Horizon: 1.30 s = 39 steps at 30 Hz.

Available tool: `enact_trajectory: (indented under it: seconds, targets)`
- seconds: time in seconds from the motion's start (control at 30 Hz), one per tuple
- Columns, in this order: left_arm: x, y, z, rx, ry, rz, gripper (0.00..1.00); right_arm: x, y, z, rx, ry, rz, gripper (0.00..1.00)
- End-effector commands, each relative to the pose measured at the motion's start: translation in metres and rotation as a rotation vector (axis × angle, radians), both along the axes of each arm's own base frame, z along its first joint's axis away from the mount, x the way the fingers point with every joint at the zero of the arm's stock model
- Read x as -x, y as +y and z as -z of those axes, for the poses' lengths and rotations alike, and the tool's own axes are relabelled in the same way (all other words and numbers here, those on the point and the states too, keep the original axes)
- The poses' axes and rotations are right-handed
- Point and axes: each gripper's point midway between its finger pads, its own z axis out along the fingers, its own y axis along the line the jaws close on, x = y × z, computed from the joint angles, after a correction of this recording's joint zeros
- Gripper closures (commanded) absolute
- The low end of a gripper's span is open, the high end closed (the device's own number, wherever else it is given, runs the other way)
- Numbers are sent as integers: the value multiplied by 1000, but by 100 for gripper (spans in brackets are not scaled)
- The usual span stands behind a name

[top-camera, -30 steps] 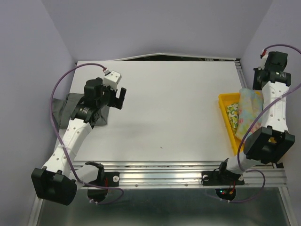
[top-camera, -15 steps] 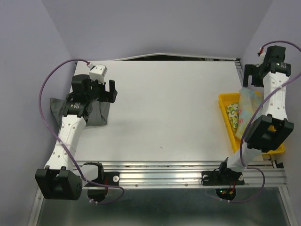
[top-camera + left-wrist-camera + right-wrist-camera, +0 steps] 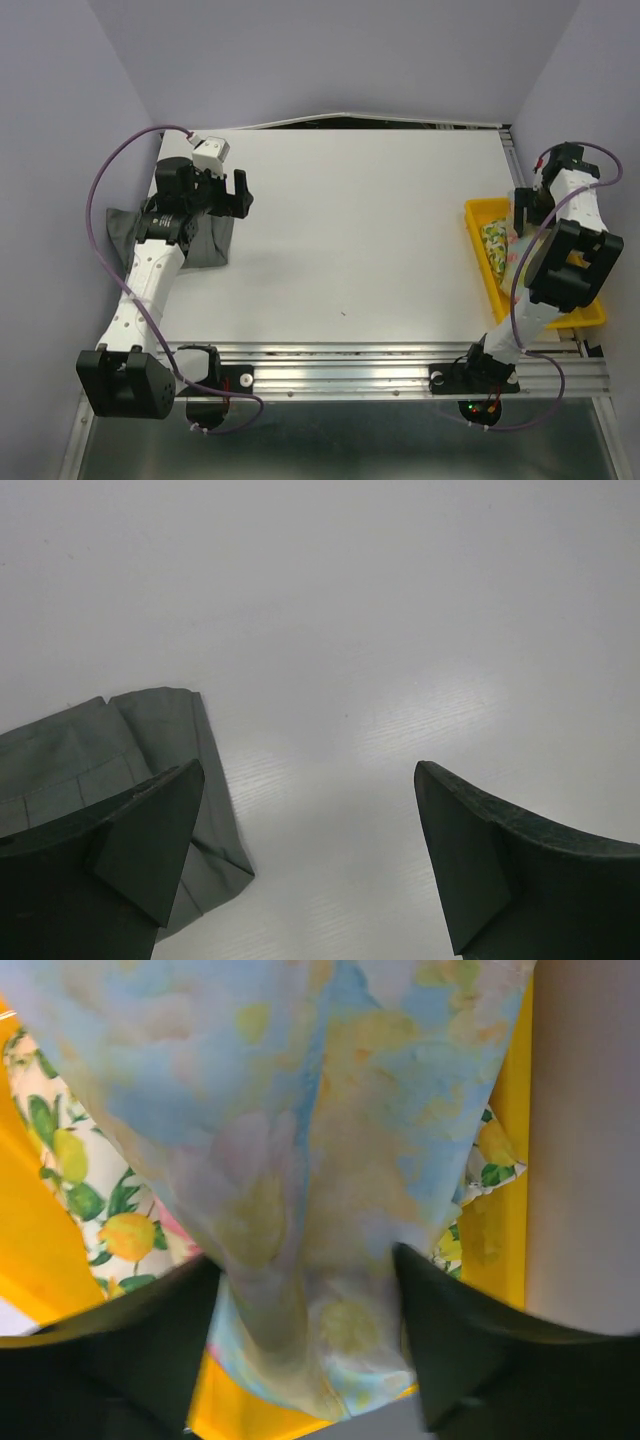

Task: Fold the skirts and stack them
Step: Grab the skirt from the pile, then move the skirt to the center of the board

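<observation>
- Overhead, found the left gripper (image 3: 228, 193) toward the upper left of the frame, above the white table (image 3: 380, 220), with its jaws spread wide and nothing between them.
- Confirmed that spread from the left wrist view: dark fingers (image 3: 130, 850) at the two lower corners, bare tabletop in the gap.
- Spotted the grey skirt (image 3: 125, 225) at the left edge of the overhead frame, folded flat on the table and partly covered by the left arm.
- Picked out one folded corner of it at lower left in the left wrist view, just beside the left-hand finger and apart from it.
- Located the right gripper (image 3: 522, 208) at the right edge of the overhead frame, lowered over the yellow tray (image 3: 480, 210).
- Saw its jaws apart at the bottom of the right wrist view, with a fold of the pastel yellow-blue skirt (image 3: 300, 1110) between them.
- Could not tell whether either pad touched that cloth.
- Noted the pale skirt with green-yellow print (image 3: 90, 1210) under the pastel one, showing at the left and right of that view, both lying in the tray.
</observation>
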Motion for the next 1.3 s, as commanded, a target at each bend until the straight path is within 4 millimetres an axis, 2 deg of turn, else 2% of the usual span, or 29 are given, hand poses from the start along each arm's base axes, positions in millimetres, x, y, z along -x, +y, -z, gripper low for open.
enact_trajectory:
  seconds: [0.0, 0.1, 0.13, 0.23, 0.3, 0.37, 0.4, 0.43, 0.5, 0.57, 0.67, 0.7, 0.8, 0.87, 0.9, 1.0, 1.03, 1.07, 1.1, 1.13, 1.17, 1.2, 1.23, 1.27]
  targets:
    - [-6, -5, -22, 17, -60, 24, 2, -9, -16, -1, 46, -44, 12, 33]
    - [-8, -5, -23, 15, -60, 30, 2, -9, -21, 1, 56, -42, 16, 51]
    - [-9, -6, -23, 16, -57, 31, 2, -10, -21, 2, 54, -43, 15, 67]
    - [-12, -6, -24, 19, -55, 32, 2, -12, -24, -3, 47, -55, 21, 98]
    - [-12, -7, -25, 22, -58, 36, 3, -12, -24, -16, 37, -82, 20, 99]
    - [-10, -9, -28, 29, -66, 46, 3, -20, -15, -50, 12, -162, -15, 99]
    - [-11, -8, -29, 30, -67, 44, 3, -28, -13, -59, -3, -202, -41, 99]
    - [-10, -10, -32, 38, -73, 52, 4, -38, 0, -92, -36, -308, -95, 99]
    - [-9, -11, -37, 57, -80, 58, 4, -48, 14, -128, -60, -427, -164, 99]
    - [-7, -14, -43, 82, -87, 81, 6, -56, 35, -176, -92, -589, -244, 99]
    - [-5, -21, -50, 108, -92, 122, 8, -63, 62, -209, -174, -686, -314, 99]
    - [-3, -23, -53, 114, -94, 136, 9, -66, 71, -230, -193, -736, -331, 99]
    - [-3, -24, -62, 133, -119, 138, 10, -76, 106, -258, -312, -839, -430, 99]
    - [-3, -23, -66, 149, -130, 131, 11, -80, 135, -265, -395, -871, -513, 99]
    - [-3, -22, -69, 157, -140, 129, 11, -82, 170, -267, -442, -869, -589, 99]
    - [0, -24, -77, 167, -164, 141, 11, -90, 226, -252, -505, -838, -692, 99]
    - [1, -23, -80, 163, -177, 142, 11, -93, 259, -251, -537, -845, -763, 99]
    - [2, -22, -80, 155, -182, 144, 11, -92, 275, -236, -583, -814, -780, 99]
    - [3, -21, -81, 147, -190, 137, 11, -92, 305, -232, -629, -807, -832, 99]
    - [4, -20, -81, 146, -185, 133, 11, -94, 306, -224, -645, -791, -829, 99]
    - [5, -20, -81, 144, -183, 135, 11, -86, 335, -215, -710, -748, -885, 99]
    - [9, -21, -78, 127, -176, 151, 11, -84, 349, -205, -756, -711, -901, 99]
    - [11, -20, -76, 116, -176, 155, 11, -74, 371, -203, -822, -684, -956, 99]
    - [12, -20, -69, 108, -164, 158, 11, -69, 381, -194, -865, -650, -966, 99]
